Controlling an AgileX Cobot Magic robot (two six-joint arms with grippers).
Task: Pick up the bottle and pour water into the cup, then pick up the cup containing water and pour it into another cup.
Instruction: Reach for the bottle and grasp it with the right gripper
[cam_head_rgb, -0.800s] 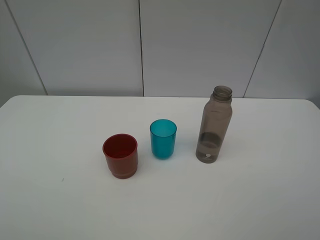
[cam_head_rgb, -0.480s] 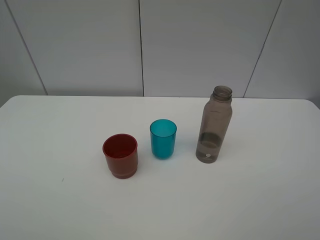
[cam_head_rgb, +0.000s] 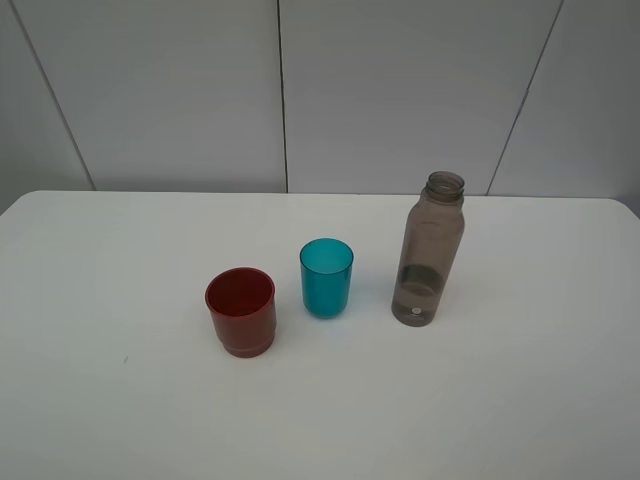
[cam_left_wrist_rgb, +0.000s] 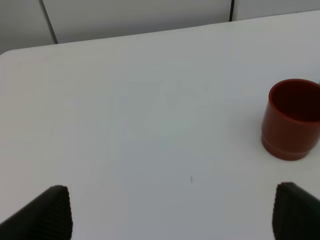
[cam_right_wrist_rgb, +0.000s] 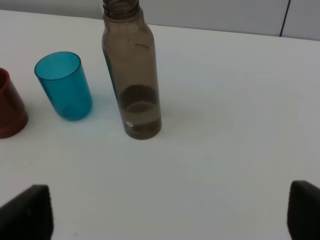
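Observation:
The smoky grey-brown bottle stands upright and capless on the white table, with a little water at its bottom; the right wrist view shows it too. Left of it stands the teal cup. Further left and nearer the front sits the squat red cup. Neither gripper shows in the exterior high view. My left gripper stands open over bare table, short of the red cup. My right gripper is open too, back from the bottle, nothing between its fingers.
A grey panelled wall rises behind the table's far edge. The table's rounded far corner appears in the left wrist view. A tiny dark speck lies on the table near the front left.

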